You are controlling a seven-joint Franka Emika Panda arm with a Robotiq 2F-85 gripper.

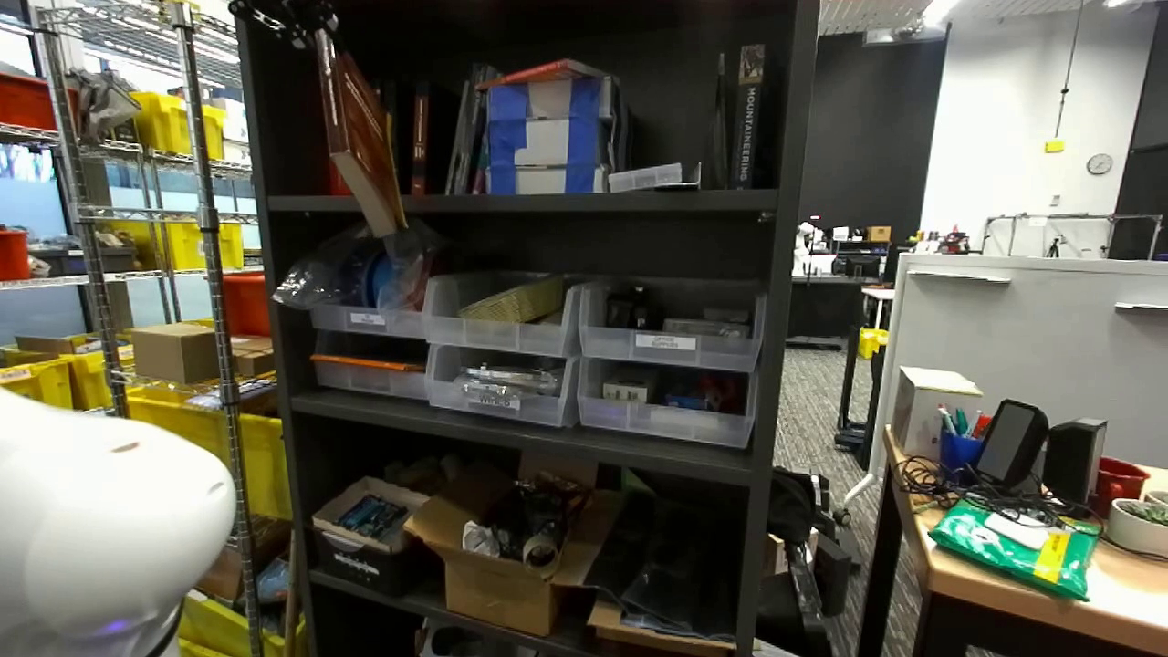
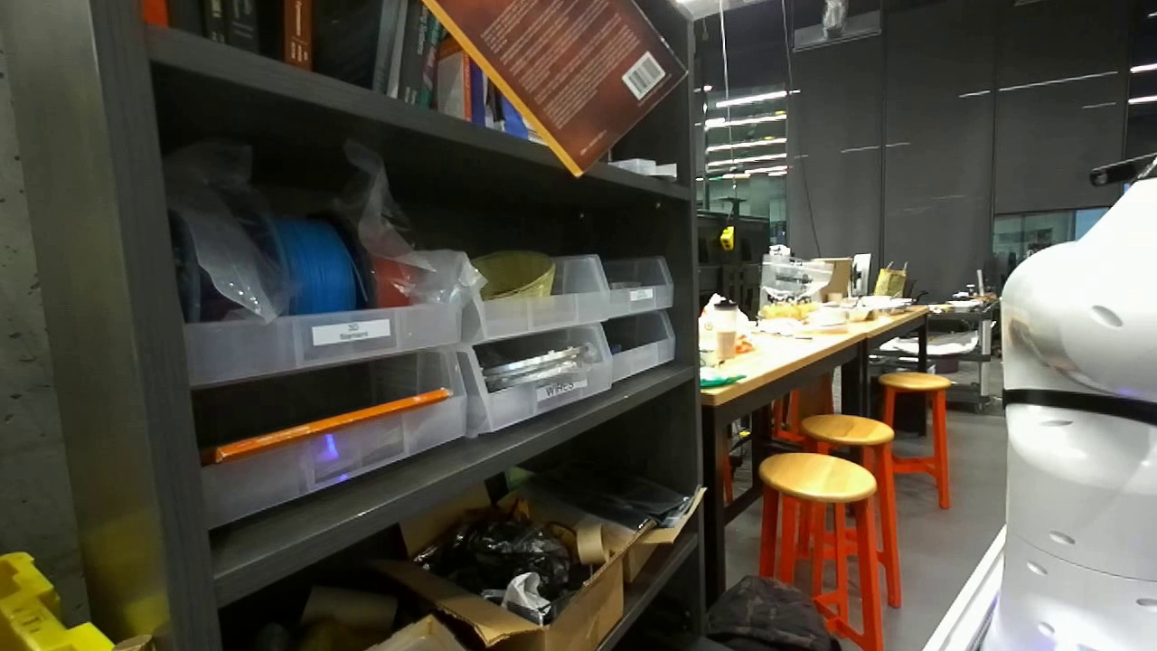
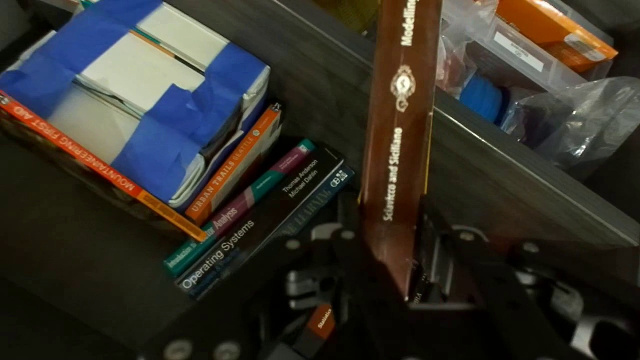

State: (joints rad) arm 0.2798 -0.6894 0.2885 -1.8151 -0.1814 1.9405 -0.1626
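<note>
Deep reddish-brown is being shown right across the book (image 2: 565, 68), edged in golden yellow, lined on the back with pale print and picked out on the spine (image 3: 399, 120) with white lettering, while black with glints of silver is worn by the gripper (image 3: 390, 235)! Bright blue tape (image 3: 165, 131) is banded over the white stack (image 3: 140, 70), vivid blue is being flashed by the spool (image 2: 316, 267), and dark grey is carried by the bookcase (image 1: 787, 274).

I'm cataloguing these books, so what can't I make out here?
Brown book: whatever follows "Modelling" on its spine, cut off by the wrist view's top edge.
Its back cover: print too small in an exterior view.
Statistics book: much of its spine, hidden by the pincer in the wrist view.
Learning book: start of title, too dim in the wrist view.
</note>
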